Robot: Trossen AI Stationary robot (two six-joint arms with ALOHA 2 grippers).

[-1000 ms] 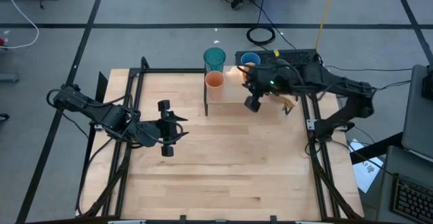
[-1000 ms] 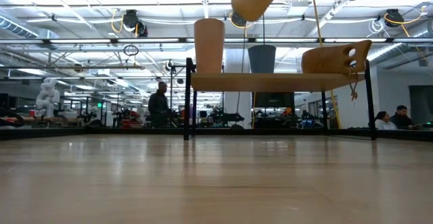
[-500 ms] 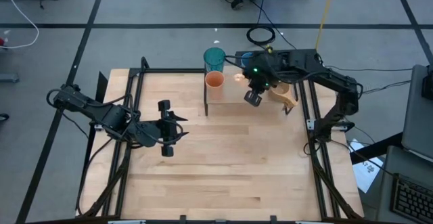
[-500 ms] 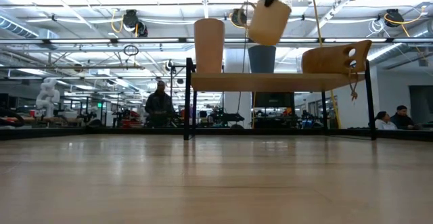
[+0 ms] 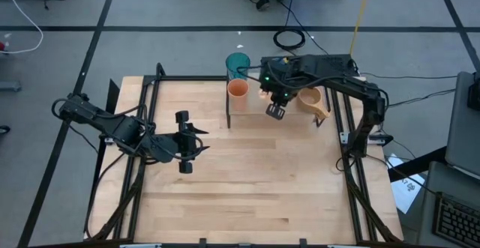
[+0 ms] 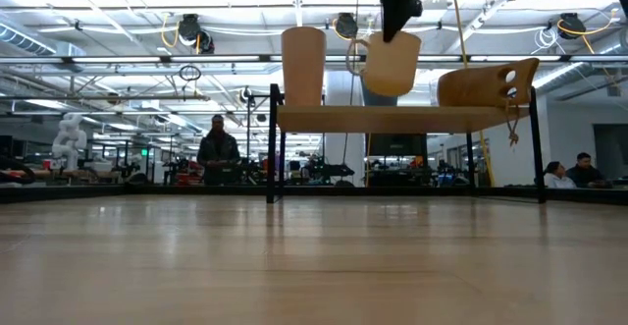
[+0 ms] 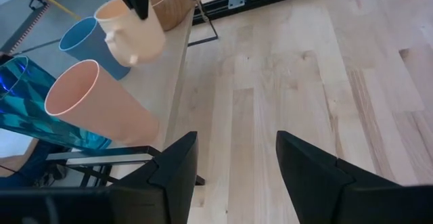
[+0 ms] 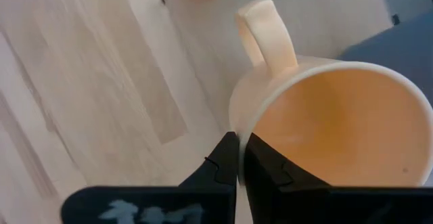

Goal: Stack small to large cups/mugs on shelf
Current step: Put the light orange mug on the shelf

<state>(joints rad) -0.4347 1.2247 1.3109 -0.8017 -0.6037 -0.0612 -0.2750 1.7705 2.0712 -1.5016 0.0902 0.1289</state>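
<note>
Both arms are dark, slender and jointed. The left arm (image 5: 112, 128) ends in a black two-finger gripper (image 5: 183, 141) with broad, angular fingers (image 7: 311, 176). The right arm (image 5: 352, 87) carries small green lights near its wrist.

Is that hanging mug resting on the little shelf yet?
Apart. The low view shows background between the orange handled mug, held by the right claw, and the shelf.
</note>
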